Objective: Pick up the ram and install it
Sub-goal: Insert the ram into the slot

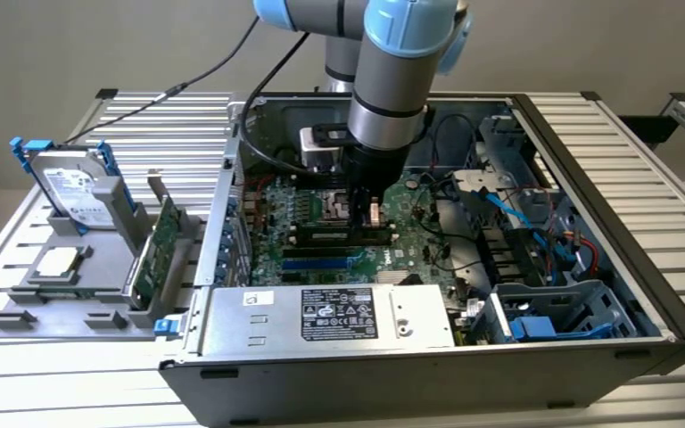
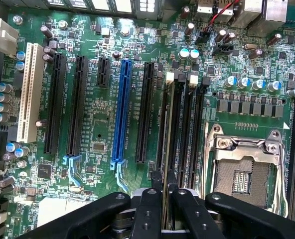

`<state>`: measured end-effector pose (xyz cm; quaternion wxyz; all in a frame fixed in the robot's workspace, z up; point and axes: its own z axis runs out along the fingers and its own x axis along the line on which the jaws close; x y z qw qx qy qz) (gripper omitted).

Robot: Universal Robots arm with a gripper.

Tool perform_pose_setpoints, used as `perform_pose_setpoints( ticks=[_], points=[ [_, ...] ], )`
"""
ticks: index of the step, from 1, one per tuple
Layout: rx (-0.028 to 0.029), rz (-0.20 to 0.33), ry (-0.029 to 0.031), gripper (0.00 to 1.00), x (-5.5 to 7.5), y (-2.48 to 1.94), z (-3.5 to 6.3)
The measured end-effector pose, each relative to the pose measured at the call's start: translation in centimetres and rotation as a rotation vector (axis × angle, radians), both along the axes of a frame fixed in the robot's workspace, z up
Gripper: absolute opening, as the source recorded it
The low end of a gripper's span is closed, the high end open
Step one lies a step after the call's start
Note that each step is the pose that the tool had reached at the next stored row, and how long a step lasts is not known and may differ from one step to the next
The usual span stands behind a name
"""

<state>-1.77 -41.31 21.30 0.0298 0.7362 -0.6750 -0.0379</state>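
Wrist view: the tool [image 2: 162, 211] grips the ram [image 2: 166, 149] edge-on between its black fingers [image 2: 150, 209], the stick standing in a black memory slot beside the CPU socket [image 2: 244, 172]. A blue expansion slot [image 2: 121, 112] lies nearby on the green motherboard [image 2: 97, 129].

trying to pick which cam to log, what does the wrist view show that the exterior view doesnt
Wrist view alone: close detail of the slots, a white slot, the empty CPU socket, and the ram edge-on between the gripper fingers, standing in the row of memory slots.

Exterior view alone: the whole computer case, the power supply, and beside the case a tray with a hard drive and a green card.

Both: the green motherboard with the gripper low over the memory slots.
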Motion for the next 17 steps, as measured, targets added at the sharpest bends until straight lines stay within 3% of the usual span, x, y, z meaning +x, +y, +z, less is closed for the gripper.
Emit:
perform_pose_setpoints(
  ticks=[6, 8, 10, 12, 14, 17],
  points=[
    [0.0002, 0.0, 0.0002, 0.16, -0.1, 0.03, -0.02],
    [0.0, 0.0, 0.0001, 0.29, -0.1, 0.03, -0.02],
    [-0.0001, 0.0, 0.0002, 0.34, -0.3, 0.02, 0.02],
    [0.0001, 0.0, 0.0001, 0.4, -0.6, 0.02, 0.41],
    [0.0004, 0.0, 0.0001, 0.52, -0.8, 0.03, 0.88],
    [0.0007, 0.0, 0.0001, 0.52, -1.2, 0.03, 1.86]
  ],
)
